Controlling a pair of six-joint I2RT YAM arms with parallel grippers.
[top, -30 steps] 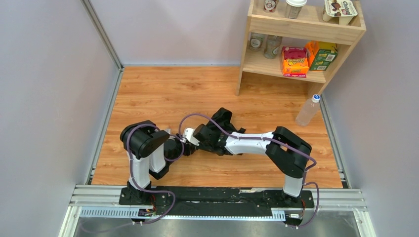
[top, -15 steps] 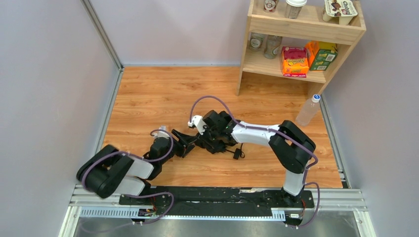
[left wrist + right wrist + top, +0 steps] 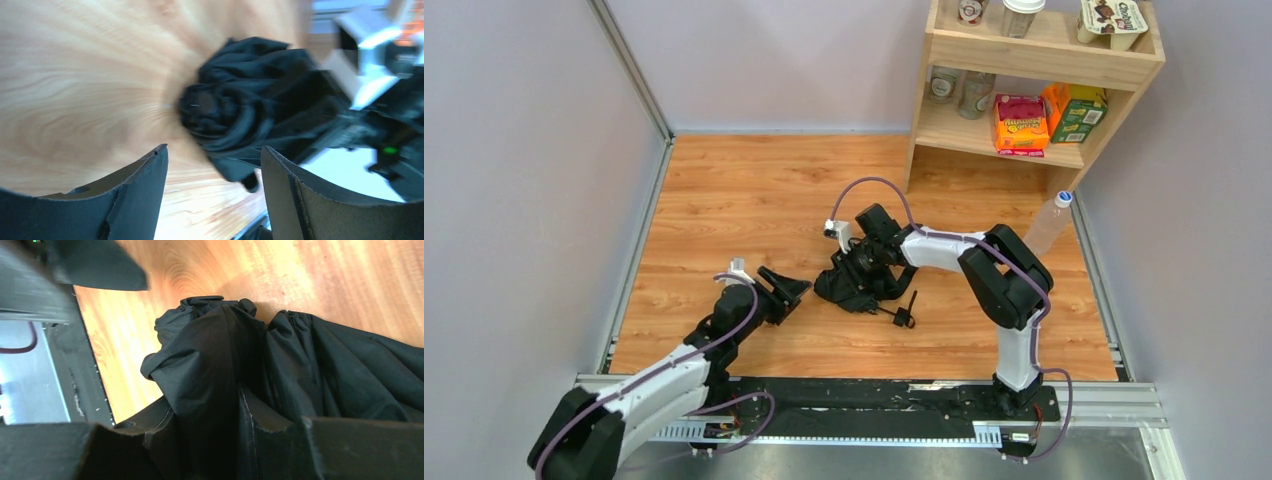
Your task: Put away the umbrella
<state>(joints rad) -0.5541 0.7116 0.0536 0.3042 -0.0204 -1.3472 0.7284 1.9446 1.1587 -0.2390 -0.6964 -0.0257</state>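
1. Wood-grain counter (image 3: pixel 724 190) fills the bottom of a grey-walled cell, and both of your arms reach out over it from the near edge.
2. Your left end effector (image 3: pixel 214 150) is spread wide and grips nothing. In the left wrist view its two dark fingers (image 3: pixel 140 190) frame bare wood and black cloth.
3. Straight ahead of those fingertips, and apart from them, lies the umbrella (image 3: pixel 849 290). It is a crumpled bundle of black fabric resting on the counter. The left wrist view is blurred, so you cannot make out the finer folds there.
4. Your right end effector (image 3: pixel 860 266) is down on the far side of that bundle, pointing toward your left end effector, with the umbrella between the two.
5. It is pinching a fold of the umbrella's fabric. In the right wrist view the cloth bunches up between its fingers (image 3: pixel 270 440) and spills out past their tips onto the wood.
6. A thin black strap (image 3: pixel 904 312) trails out of the bundle on the near side of your right end effector and lies flat on the counter.
7. Well beyond your right end effector, at the far right corner, stands a wooden shelf unit (image 3: pixel 921 110). It holds an orange box (image 3: pixel 1020 124), a green box (image 3: pixel 1079 112) and some containers.
8. A clear bottle (image 3: pixel 1048 224) stands upright on the counter at the foot of that shelf unit, well apart from both end effectors.
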